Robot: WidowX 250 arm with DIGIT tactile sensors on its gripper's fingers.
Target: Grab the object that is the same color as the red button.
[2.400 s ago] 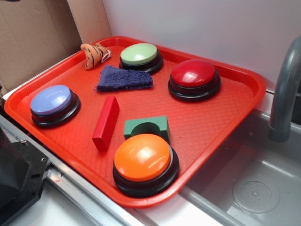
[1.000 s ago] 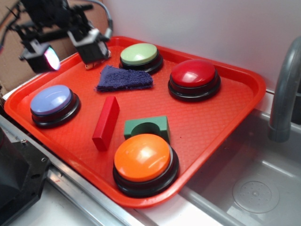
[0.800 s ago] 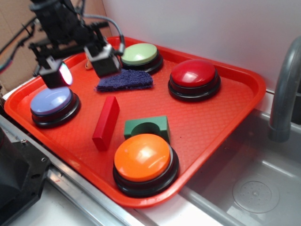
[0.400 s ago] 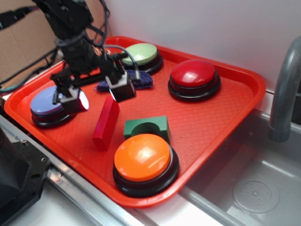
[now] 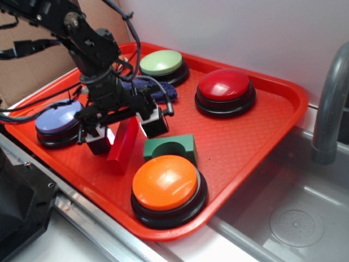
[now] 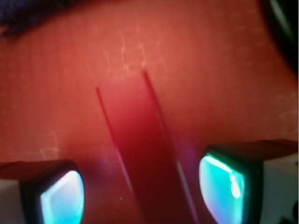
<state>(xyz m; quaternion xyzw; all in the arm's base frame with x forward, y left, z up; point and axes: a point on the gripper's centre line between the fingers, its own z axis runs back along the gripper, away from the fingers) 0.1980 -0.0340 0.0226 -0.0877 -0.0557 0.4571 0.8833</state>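
Block and tool: the red block (image 5: pixel 123 144) lies flat on the tray (image 5: pixel 256 136), and the tool (image 5: pixel 126 131) stands over its far end with one finger on either side of it.
Tool state: spread wide; in the wrist view the two fingertips (image 6: pixel 60 193) sit apart with the block (image 6: pixel 140 154) running up between them, and a gap shows on each side, so nothing is pinched.
Contact: from the side view I cannot tell whether the fingers reach the tray surface.
Block's place: near the middle of the tray, between the blue button (image 5: pixel 57 119) and the green arch block (image 5: pixel 170 147), with the orange button (image 5: pixel 166 184) just toward the near edge.
Block's look: long, narrow, plain matte red, close to the tray's own colour; one end points toward the tray's near rim.
Red button: the red button (image 5: pixel 224 86) sits at the far right of the tray, well apart from the block.
Arm: the black arm (image 5: pixel 90 52) comes in from the upper left and bends down steeply, wrist pointing at the tray, cables looping beside it.
Behind the arm: a purple cloth (image 5: pixel 158 94) and a green button (image 5: pixel 161 62).
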